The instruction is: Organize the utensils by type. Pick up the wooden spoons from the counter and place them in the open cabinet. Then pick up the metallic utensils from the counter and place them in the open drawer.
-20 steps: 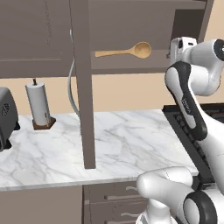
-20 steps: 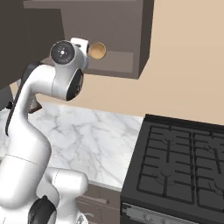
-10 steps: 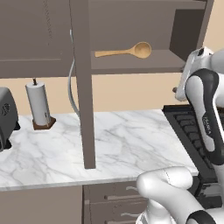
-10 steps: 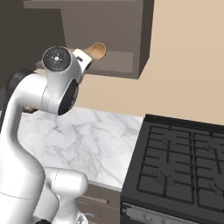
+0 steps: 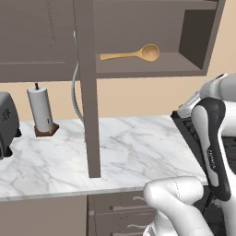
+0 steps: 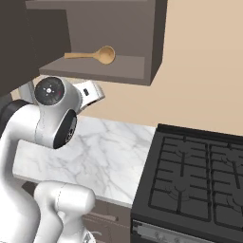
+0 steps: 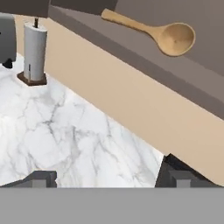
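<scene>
The wooden spoon (image 5: 133,54) (image 6: 92,55) (image 7: 158,32) lies on the inner shelf of the open cabinet (image 5: 152,69) (image 6: 118,71), bowl to the right. My gripper (image 7: 109,179) hangs below and in front of that shelf, over the right part of the white marble counter (image 5: 133,147) (image 7: 57,131). It is open, and nothing sits between its dark fingertips (image 7: 40,178). The metallic utensils and the drawer are out of view.
The cabinet's open door (image 5: 87,92) stands edge-on over the counter. A paper-towel holder (image 5: 40,110) (image 7: 33,48) and a dark toaster (image 5: 6,122) are at the counter's left. A black stove (image 6: 190,180) adjoins the counter's right end. Closed drawer fronts (image 5: 120,216) sit below.
My hand has drawn back from the cabinet shelf and dropped lower, still open. The wooden spoon stays on the shelf.
</scene>
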